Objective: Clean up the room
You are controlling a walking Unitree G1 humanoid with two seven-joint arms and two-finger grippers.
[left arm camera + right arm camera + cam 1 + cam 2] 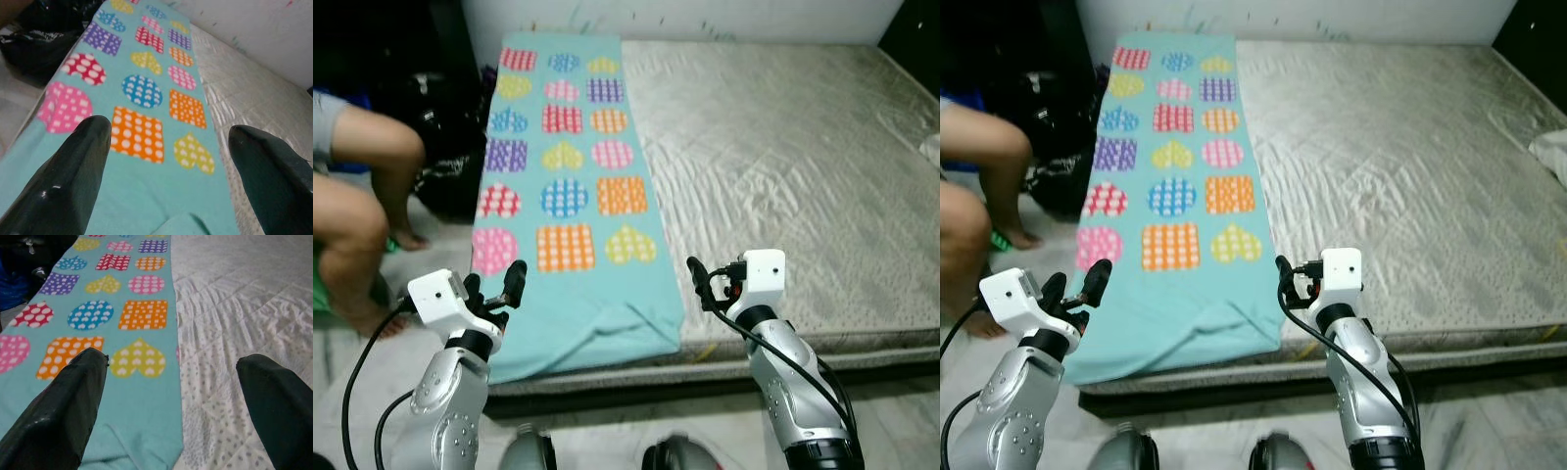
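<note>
A turquoise blanket with coloured heart and square patches lies folded lengthwise along the left side of a grey mattress. Its near end hangs over the mattress's front edge with a creased, folded-up corner. My left gripper hovers open by the blanket's near left corner, with nothing between its fingers. My right gripper is open just right of the blanket's near right edge, over bare mattress. In the right wrist view the blanket runs ahead between the fingers.
A person sits at the left, with bare legs and a foot on the floor beside the mattress. Dark bags stand against the mattress's left side. A white wall runs behind. A pale cloth lies at the far right edge.
</note>
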